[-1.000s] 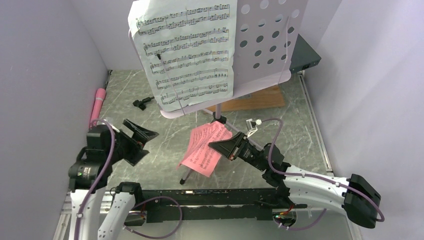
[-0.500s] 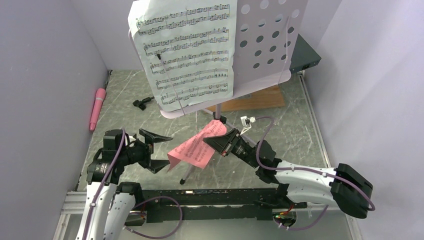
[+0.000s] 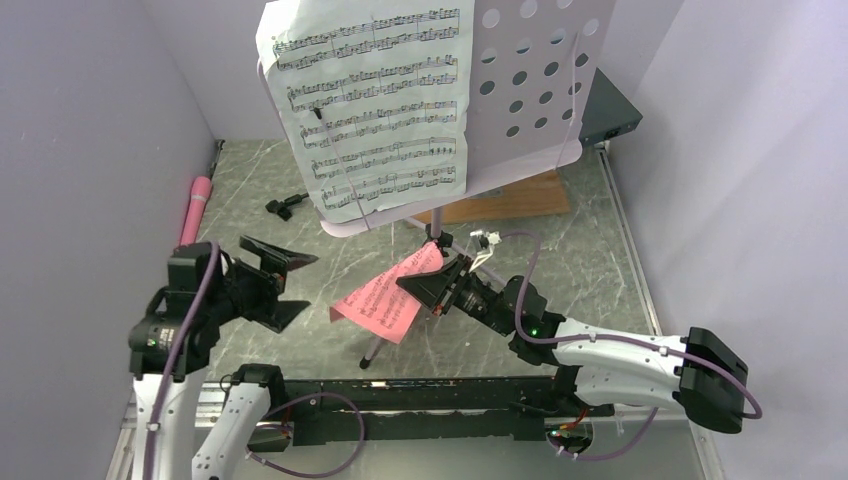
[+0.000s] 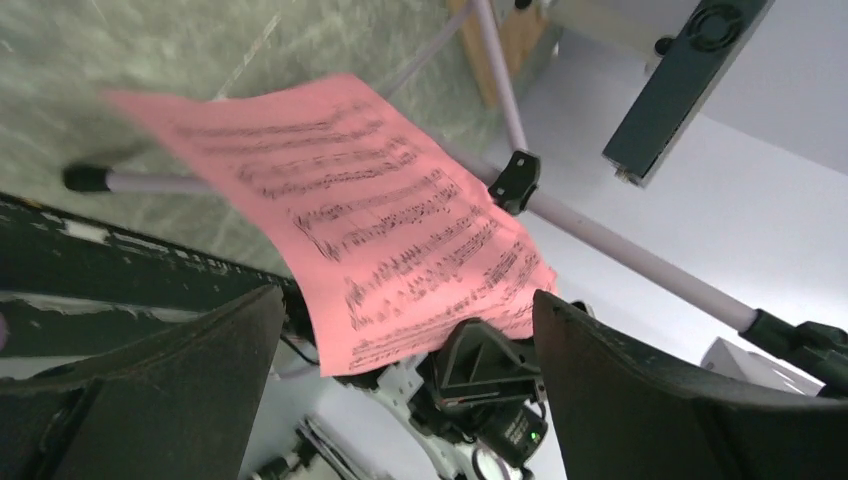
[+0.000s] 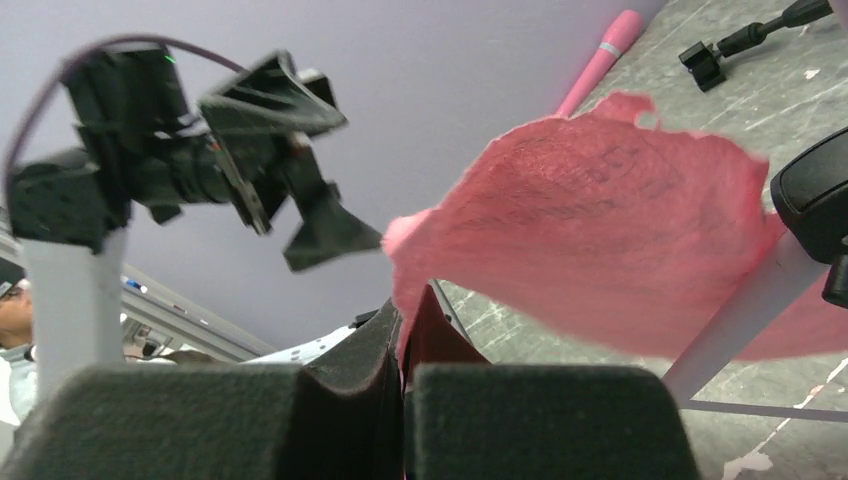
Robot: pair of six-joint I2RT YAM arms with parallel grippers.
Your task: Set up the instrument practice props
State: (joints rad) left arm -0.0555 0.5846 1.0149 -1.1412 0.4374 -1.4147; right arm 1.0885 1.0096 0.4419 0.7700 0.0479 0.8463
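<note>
**Fig. — Setup approx. half done; pink sheet in transit betw. grippers**

Top view: the lavender music-stand desk (image 3: 530,90) is standing raised on the silver tripod (image 3: 372,352), w/ the white sheet (image 3: 375,100) resting on its left half; the right half is showing bare perforations. Judged done: stand erected, one sheet placed. Judged left: pink sheet onto the desk; pink microphone (image 3: 195,210) and small black mic stand (image 3: 285,206) are both lying on the table, apart from each other, mic beside the left wall.

The right gripper (image 3: 432,290) is pinching the pink sheet (image 3: 385,300) by one edge, jaws fully closed on the paper (right wrist view), holding it in air below the desk, just in front of the tripod post. The left gripper (image 3: 290,285) is facing it w/ jaws spread wide, holding nothing, near the sheet's free end but not touching.

Orientation: the sheet's long axis is running diag., near-left to far-right; free end pointing toward the left gripper, printed face up, slightly drooping. Mic's long axis is running near-to-far along the wall.
</note>
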